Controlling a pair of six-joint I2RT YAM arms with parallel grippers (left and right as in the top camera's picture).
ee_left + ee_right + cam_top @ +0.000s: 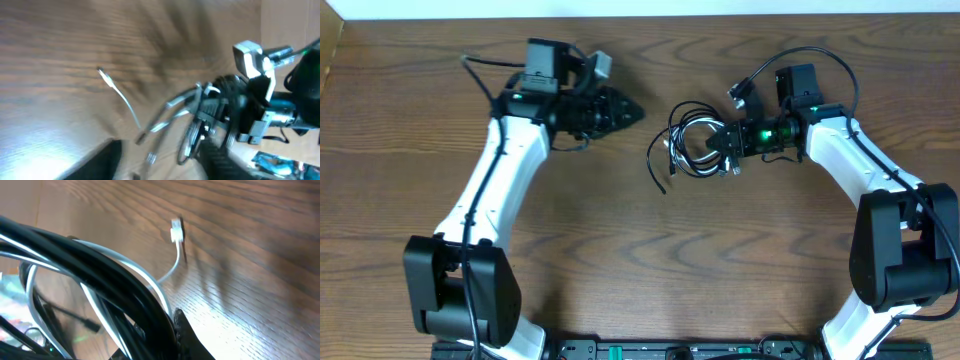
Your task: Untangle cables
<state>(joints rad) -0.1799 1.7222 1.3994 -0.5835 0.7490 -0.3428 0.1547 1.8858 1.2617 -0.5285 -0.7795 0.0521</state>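
The white and black cables (688, 140) hang tangled in a small coil above the table's middle right. A black tail (656, 172) trails off to the lower left. My right gripper (725, 142) is shut on the right side of the coil. In the right wrist view the black and white cords (115, 275) fill the jaws (150, 332), and a white end plug (176, 231) rests on the wood beyond. My left gripper (628, 110) is open and empty, left of the coil and apart from it. The left wrist view is blurred, with the coil (200, 115) ahead of the jaws (162, 160).
The wooden table (620, 250) spans the view. Thicker black arm wires arc above the right wrist (800, 60) and by the left wrist (480, 75). The right arm's camera mount (255, 65) shows behind the coil. The arm bases stand at the front corners.
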